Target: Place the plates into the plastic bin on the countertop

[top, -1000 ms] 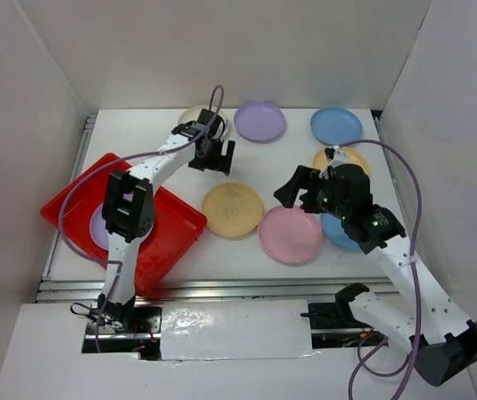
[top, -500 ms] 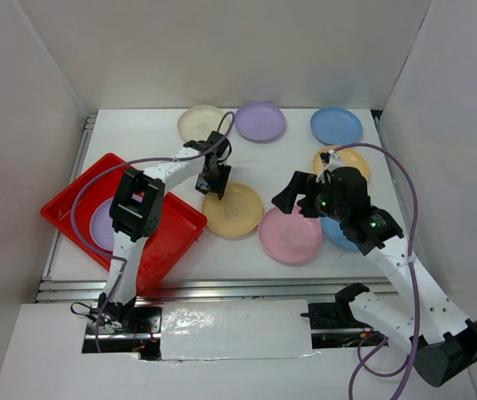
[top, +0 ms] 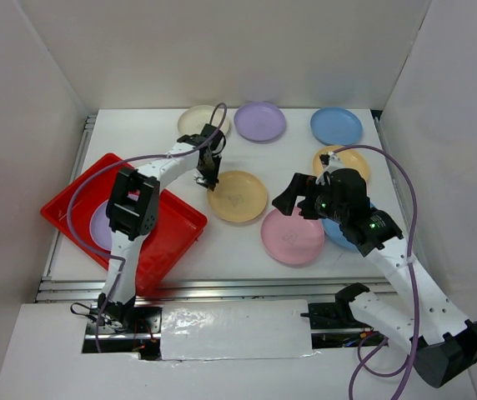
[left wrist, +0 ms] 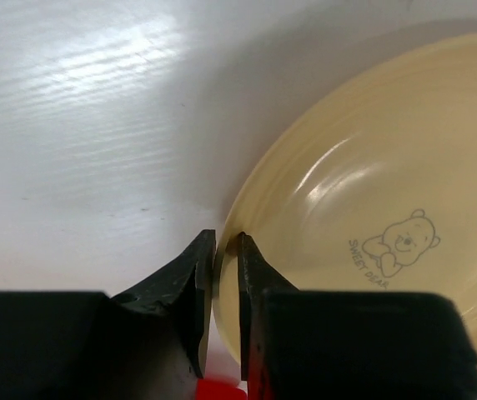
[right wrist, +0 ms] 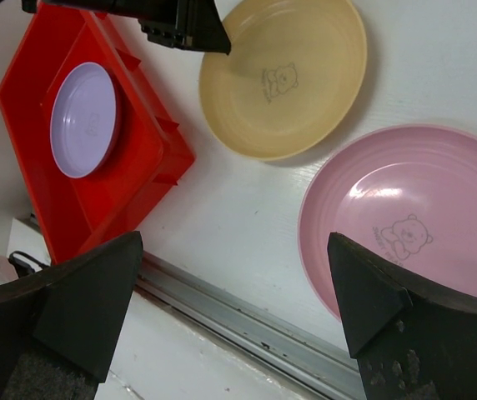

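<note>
My left gripper (top: 208, 176) (left wrist: 226, 240) is shut on the far-left rim of a yellow-orange plate (top: 238, 197) (left wrist: 364, 208), one finger inside the rim and one outside. The plate lies on the countertop (top: 147, 142) just right of the red plastic bin (top: 70, 200) (right wrist: 138, 158). A pale purple plate (top: 99, 227) (right wrist: 84, 121) lies inside the bin. My right gripper (top: 298, 193) (right wrist: 234, 242) hangs open above the far-left edge of a pink plate (top: 292, 237) (right wrist: 405, 217), holding nothing. The yellow-orange plate (right wrist: 282, 77) also shows in the right wrist view.
Cream (top: 193, 119), purple (top: 260, 122) and blue (top: 336, 126) plates line the far edge. Another yellow-orange plate (top: 348, 157) and a blue one (top: 336, 231) lie partly under the right arm. A metal rail (right wrist: 247, 321) runs along the near edge.
My left gripper came down from near the cream plate and closed from open onto the yellow-orange plate's rim; that plate shifted slightly away and to the right. The right arm barely moved.
</note>
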Controlling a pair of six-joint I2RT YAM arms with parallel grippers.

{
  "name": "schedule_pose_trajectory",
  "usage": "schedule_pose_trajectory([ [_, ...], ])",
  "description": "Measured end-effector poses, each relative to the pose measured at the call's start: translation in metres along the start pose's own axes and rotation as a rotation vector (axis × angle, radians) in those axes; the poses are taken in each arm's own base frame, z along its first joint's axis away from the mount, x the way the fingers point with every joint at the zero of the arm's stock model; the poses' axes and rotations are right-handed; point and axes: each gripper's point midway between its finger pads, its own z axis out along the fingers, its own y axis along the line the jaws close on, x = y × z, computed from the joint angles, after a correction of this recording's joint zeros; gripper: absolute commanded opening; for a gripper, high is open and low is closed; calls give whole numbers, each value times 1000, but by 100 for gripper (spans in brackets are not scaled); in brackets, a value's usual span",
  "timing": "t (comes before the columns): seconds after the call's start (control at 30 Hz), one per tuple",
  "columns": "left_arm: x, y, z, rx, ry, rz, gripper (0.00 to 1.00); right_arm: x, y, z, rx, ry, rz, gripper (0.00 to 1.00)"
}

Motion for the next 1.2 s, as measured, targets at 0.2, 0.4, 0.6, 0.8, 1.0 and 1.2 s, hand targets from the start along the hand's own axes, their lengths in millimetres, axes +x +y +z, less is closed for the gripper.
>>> schedule_pose_trajectory([
  [0.2,-34,14,-29,-30,-111,-107,0,-1,-1,0,5,-3,0,100],
  [0.4,-45,65,-132,-93,-335,-401,0,4,-5,2,14,6,3,100],
  [0.6,-3,170,-222,-179,-567,-817,0,9,-6,4,15,19,3,100],
  [0.8,115,246,-223,-382,-548,-1180,0,12,-1,5,1,29,5,100],
  [1.0,190,266,-232,-514,-559,-1363,0,20,5,9,-13,58,-2,100],
  [1.2,203,277,-227,-522,-547,-1415,0,24,10,9,-19,66,-11,100],
])
